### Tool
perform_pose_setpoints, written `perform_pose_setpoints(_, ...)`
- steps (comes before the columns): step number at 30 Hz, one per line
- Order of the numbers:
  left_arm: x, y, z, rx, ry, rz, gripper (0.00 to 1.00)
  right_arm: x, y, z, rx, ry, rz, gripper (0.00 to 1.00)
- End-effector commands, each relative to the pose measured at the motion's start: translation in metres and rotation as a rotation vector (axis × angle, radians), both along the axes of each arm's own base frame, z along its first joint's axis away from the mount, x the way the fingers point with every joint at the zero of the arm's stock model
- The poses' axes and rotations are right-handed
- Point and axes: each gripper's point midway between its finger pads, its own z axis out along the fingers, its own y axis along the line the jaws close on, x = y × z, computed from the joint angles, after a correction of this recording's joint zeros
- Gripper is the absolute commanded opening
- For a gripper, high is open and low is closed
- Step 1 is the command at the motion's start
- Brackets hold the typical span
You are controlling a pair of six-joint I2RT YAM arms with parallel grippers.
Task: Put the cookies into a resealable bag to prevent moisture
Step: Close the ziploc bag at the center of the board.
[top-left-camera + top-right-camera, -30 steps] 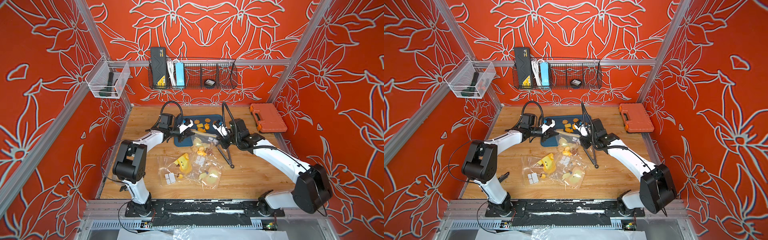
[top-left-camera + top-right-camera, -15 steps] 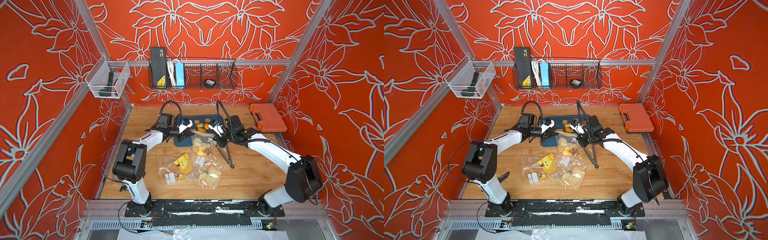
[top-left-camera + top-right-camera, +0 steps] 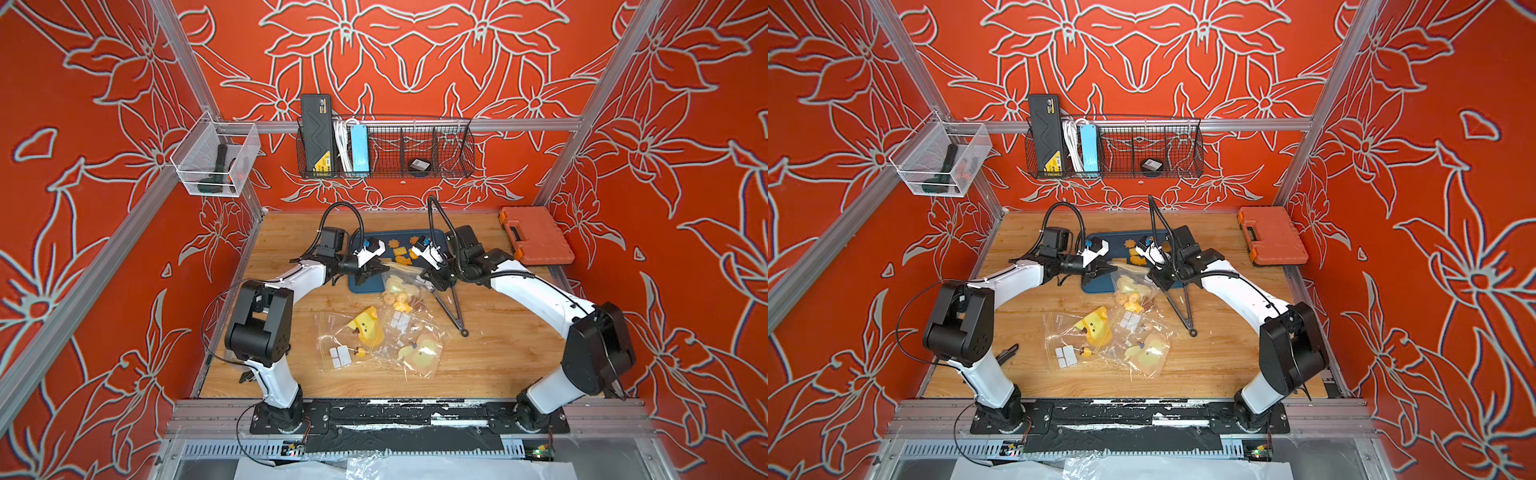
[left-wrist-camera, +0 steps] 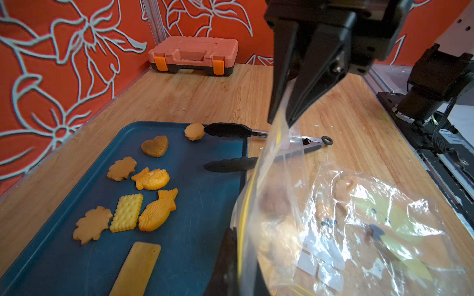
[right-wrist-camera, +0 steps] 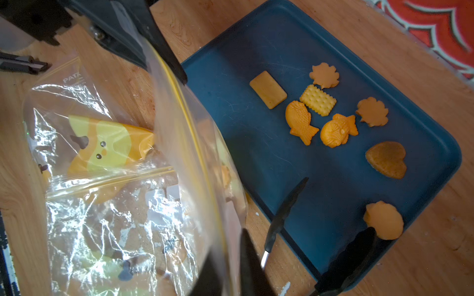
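As left hand [image 3: 375,271] and right hand [image 3: 429,276] pinch it, bag [image 3: 397,286] hangs between.

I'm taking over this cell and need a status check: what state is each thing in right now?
Left gripper: shut on bag rim.
Right gripper: shut on bag rim.
Bag: hanging between both grippers; cannot tell if the mouth is open.
Cookies: eight on tray, others in bag.
Tongs: open, unheld.
Toolbox: closed.
Spare bags: lying flat.
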Motion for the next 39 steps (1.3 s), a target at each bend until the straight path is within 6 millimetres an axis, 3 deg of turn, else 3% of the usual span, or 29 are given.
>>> perform_pose_setpoints(1,-0.001,0.001,0.011,-0.013,-0.032,-0.020,0.00,0.002,0.005,0.009,0.007,-0.033,0.021,0.01)
perform_pose_setpoints(3,-0.001,0.001,0.010,-0.013,-0.033,-0.021,0.00,0.001,0.005,0.009,0.005,-0.024,0.033,0.00)
perform_pose_setpoints(5,-0.001,0.001,0.011,-0.015,-0.034,-0.021,0.00,0.001,0.007,0.011,0.013,-0.028,0.037,0.20)
perform_pose_setpoints(6,-0.001,0.001,0.011,-0.014,-0.034,-0.021,0.00,0.001,0.008,0.011,0.017,-0.029,0.038,0.00)
perform_pose_setpoints(9,-0.002,0.001,0.011,-0.014,-0.033,-0.022,0.00,-0.001,0.011,0.011,0.019,-0.005,0.061,0.00)
perform_pose_setpoints(10,-0.002,0.001,0.011,-0.014,-0.034,-0.022,0.00,0.000,0.012,0.011,0.021,-0.010,0.058,0.16)
perform_pose_setpoints(11,-0.001,0.001,0.012,-0.015,-0.034,-0.023,0.00,0.001,0.012,0.012,0.025,-0.022,0.053,0.21)
perform_pose_setpoints(13,-0.002,0.001,0.011,-0.014,-0.032,-0.022,0.00,0.002,0.013,0.013,0.030,-0.026,0.054,0.00)
perform_pose_setpoints(15,-0.002,0.000,0.012,-0.016,-0.035,-0.024,0.00,0.001,0.014,0.014,0.028,-0.020,0.062,0.00)
perform_pose_setpoints(16,-0.002,0.000,0.012,-0.017,-0.035,-0.025,0.00,0.003,0.014,0.014,0.026,-0.025,0.058,0.11)
perform_pose_setpoints(17,-0.002,0.000,0.011,-0.016,-0.032,-0.025,0.00,0.004,0.015,0.014,0.027,-0.031,0.053,0.15)
perform_pose_setpoints(18,-0.002,0.000,0.011,-0.015,-0.031,-0.025,0.00,0.004,0.015,0.014,0.026,-0.032,0.054,0.01)
perform_pose_setpoints(20,-0.002,0.001,0.012,-0.015,-0.033,-0.024,0.00,0.004,0.015,0.015,0.023,-0.025,0.061,0.00)
perform_pose_setpoints(21,-0.002,0.000,0.012,-0.016,-0.035,-0.026,0.00,0.005,0.016,0.015,0.022,-0.025,0.061,0.09)
perform_pose_setpoints(22,-0.002,0.001,0.012,-0.015,-0.033,-0.025,0.00,0.006,0.016,0.015,0.024,-0.033,0.059,0.26)
perform_pose_setpoints(23,-0.002,0.000,0.012,-0.016,-0.033,-0.025,0.00,0.007,0.017,0.016,0.027,-0.039,0.055,0.20)
perform_pose_setpoints(24,-0.002,0.000,0.012,-0.015,-0.033,-0.025,0.00,0.007,0.017,0.016,0.026,-0.037,0.058,0.00)
perform_pose_setpoints(26,-0.002,0.000,0.012,-0.016,-0.033,-0.025,0.00,0.007,0.017,0.015,0.021,-0.024,0.065,0.00)
perform_pose_setpoints(27,-0.002,0.000,0.012,-0.016,-0.033,-0.025,0.00,0.007,0.018,0.015,0.023,-0.026,0.066,0.21)
perform_pose_setpoints(28,-0.002,0.000,0.012,-0.016,-0.034,-0.026,0.00,0.008,0.019,0.015,0.024,-0.033,0.067,0.29)
perform_pose_setpoints(30,-0.002,0.000,0.012,-0.016,-0.034,-0.026,0.00,0.007,0.020,0.015,0.022,-0.027,0.073,0.00)
perform_pose_setpoints(32,-0.002,0.001,0.013,-0.017,-0.035,-0.026,0.00,0.006,0.021,0.014,0.017,-0.019,0.079,0.03)
perform_pose_setpoints(33,-0.002,0.000,0.012,-0.018,-0.034,-0.027,0.00,0.008,0.021,0.014,0.016,-0.025,0.076,0.20)
perform_pose_setpoints(34,-0.002,0.000,0.013,-0.018,-0.036,-0.027,0.00,0.008,0.022,0.013,0.019,-0.030,0.078,0.17)
perform_pose_setpoints(35,-0.002,0.000,0.012,-0.018,-0.034,-0.027,0.00,0.008,0.022,0.013,0.017,-0.028,0.077,0.00)
perform_pose_setpoints(37,-0.003,0.000,0.013,-0.018,-0.034,-0.027,0.00,0.008,0.023,0.012,0.014,-0.015,0.083,0.00)
perform_pose_setpoints(39,-0.002,0.000,0.013,-0.019,-0.035,-0.028,0.00,0.011,0.025,0.013,0.017,-0.029,0.079,0.24)
